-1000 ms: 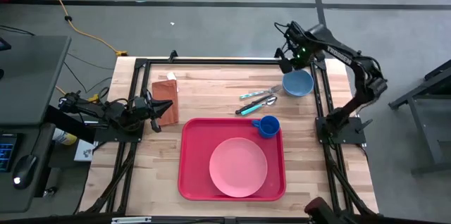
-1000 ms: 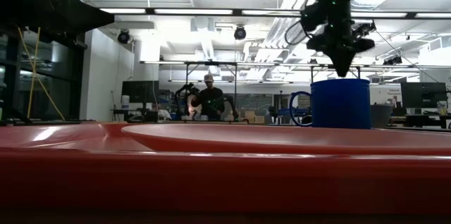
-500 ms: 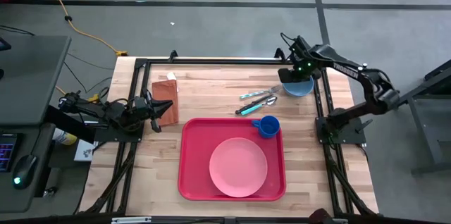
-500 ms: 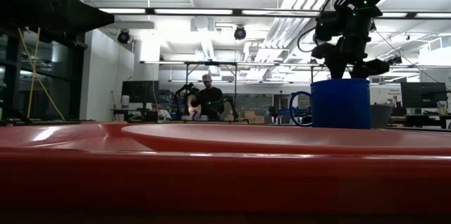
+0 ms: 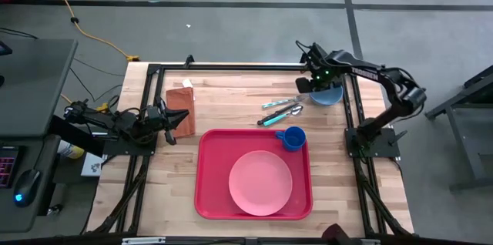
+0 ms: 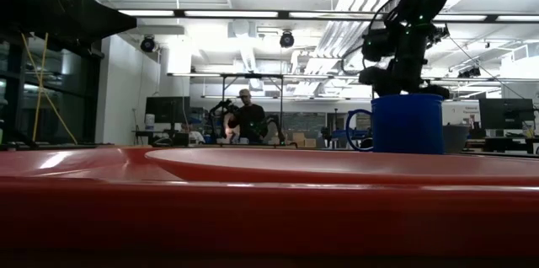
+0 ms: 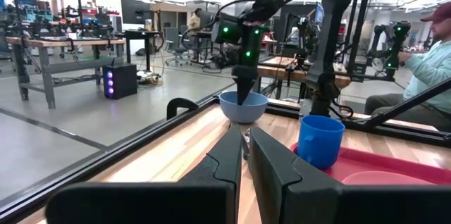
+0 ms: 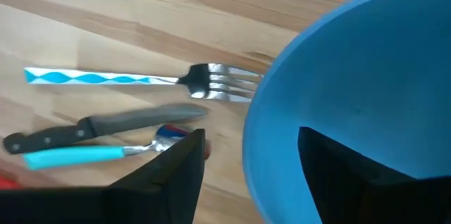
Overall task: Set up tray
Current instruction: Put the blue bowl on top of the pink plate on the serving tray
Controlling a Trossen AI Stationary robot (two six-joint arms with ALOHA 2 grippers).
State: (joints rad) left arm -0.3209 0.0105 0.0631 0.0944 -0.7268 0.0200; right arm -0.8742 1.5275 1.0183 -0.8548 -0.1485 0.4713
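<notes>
The red tray (image 5: 212,191) lies at the table's near middle, with a pink plate (image 5: 260,183) and a blue cup (image 5: 293,137) on it. A light blue bowl (image 5: 331,95) stands on the wood at the far right. My right gripper (image 8: 250,136) is open, pointing down at the bowl's left rim (image 8: 257,132). One finger (image 8: 176,175) is outside the bowl and one (image 8: 338,175) is inside. My left gripper (image 7: 245,155) is shut, held well above the table's left by the brown napkin (image 5: 183,106). My left gripper (image 5: 171,128) overlaps the napkin's near edge in the high view, but it does not touch the napkin.
A fork (image 8: 141,79), a black-handled knife (image 8: 91,129) and a teal-handled spoon (image 8: 91,155) lie on the wood between the bowl and the tray's far edge. A black frame (image 5: 231,66) runs along the table's far edge and sides. People sit at benches beyond the table.
My right gripper has come down from above the table's far right corner, moving toward the near and left edges to the bowl's left rim. Its fingers have opened on the way. The bowl has stayed where it was.
</notes>
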